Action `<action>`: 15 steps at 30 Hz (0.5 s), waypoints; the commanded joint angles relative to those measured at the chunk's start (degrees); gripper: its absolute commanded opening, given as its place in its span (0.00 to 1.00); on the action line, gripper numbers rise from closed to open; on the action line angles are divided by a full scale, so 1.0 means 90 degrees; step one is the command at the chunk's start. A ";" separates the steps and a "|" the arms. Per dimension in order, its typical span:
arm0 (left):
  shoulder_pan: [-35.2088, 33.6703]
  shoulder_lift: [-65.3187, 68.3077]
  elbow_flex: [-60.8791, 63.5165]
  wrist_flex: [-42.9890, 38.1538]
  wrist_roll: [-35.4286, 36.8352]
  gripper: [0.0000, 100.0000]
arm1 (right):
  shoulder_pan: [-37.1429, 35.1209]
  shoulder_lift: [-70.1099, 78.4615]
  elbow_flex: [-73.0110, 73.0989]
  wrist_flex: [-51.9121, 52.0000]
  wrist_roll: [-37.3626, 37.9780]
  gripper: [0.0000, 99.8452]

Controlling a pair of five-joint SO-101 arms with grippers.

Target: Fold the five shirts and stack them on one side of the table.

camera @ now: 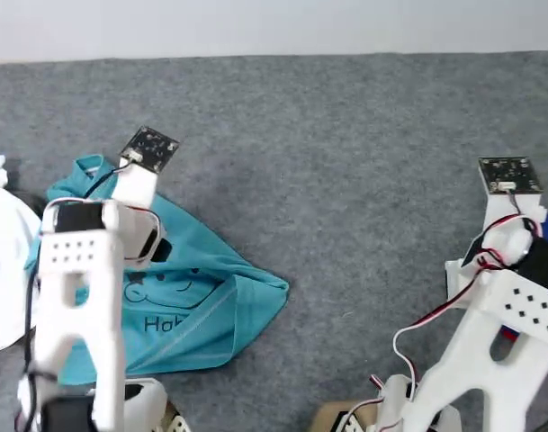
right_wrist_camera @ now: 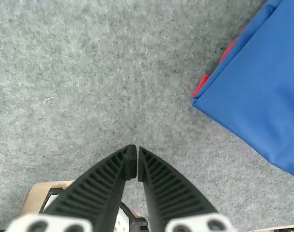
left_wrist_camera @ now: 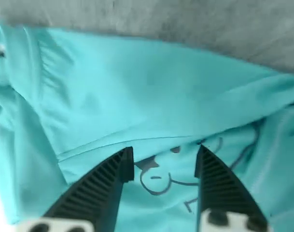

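Bright, even light from above; soft, faint shadows edge the crumpled teal fabric shirt (camera: 211, 306) on the grey felt counter (camera: 363, 162).

a: surface?
b: grey felt cover (camera: 345, 180) spans the table, under and all around the right pincer (right_wrist_camera: 137, 150).
a: anything lying on it?
b: one small pale fleck (right_wrist_camera: 49, 99), ahead of the pincer tips and off to a side, well apart from them. tan board (right_wrist_camera: 38, 195) back behind the tips, below the pincer body. white wall strip (camera: 274, 27) beyond the cover's far edge.
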State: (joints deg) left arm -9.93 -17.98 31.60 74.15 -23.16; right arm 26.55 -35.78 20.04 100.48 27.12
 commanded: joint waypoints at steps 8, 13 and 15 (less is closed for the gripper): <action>-0.0176 0.2227 -0.0532 -0.0908 -0.0176 0.12 | 0.0034 -0.0190 -0.0029 0.0259 0.0059 0.01; -0.0010 0.2540 -0.1851 -0.0225 -0.0176 0.02 | 0.0034 -0.0190 -0.0029 0.0259 0.0059 0.01; 0.0117 0.2530 -0.2379 0.0010 -0.0176 0.00 | 0.0034 -0.0190 -0.0029 0.0259 0.0059 0.01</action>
State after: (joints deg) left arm -10.20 5.32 17.80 71.43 -24.40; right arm 26.55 -35.78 20.04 100.48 27.12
